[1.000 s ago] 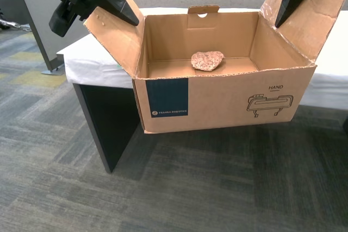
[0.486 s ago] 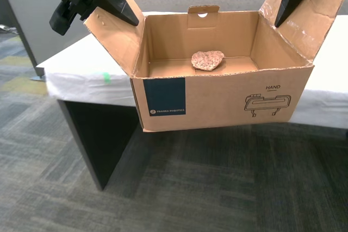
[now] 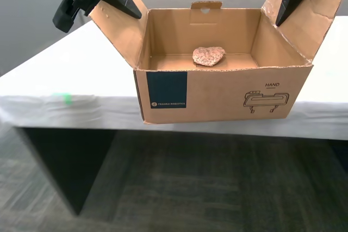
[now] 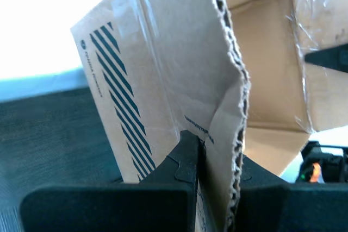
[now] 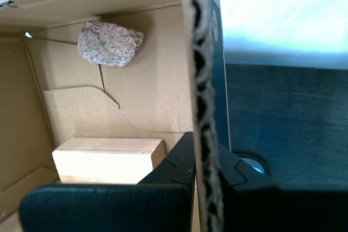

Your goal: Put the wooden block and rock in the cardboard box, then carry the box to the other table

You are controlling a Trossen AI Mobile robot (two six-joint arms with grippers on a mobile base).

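Pincer one (image 5: 206, 167) and pincer two (image 4: 217, 167) are clamped on opposite flaps of the cardboard box (image 3: 217, 93), held above the table (image 3: 65, 74) edge; thin corrugated flaps probably tear easily.

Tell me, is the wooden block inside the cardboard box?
Inside. The wooden block lies on the cardboard box floor, apart from the rock.

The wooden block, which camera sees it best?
The first wrist view: the wooden block lies plainly on the box floor, near the rock. In the exterior view the front wall hides it; the second wrist view shows only cardboard.
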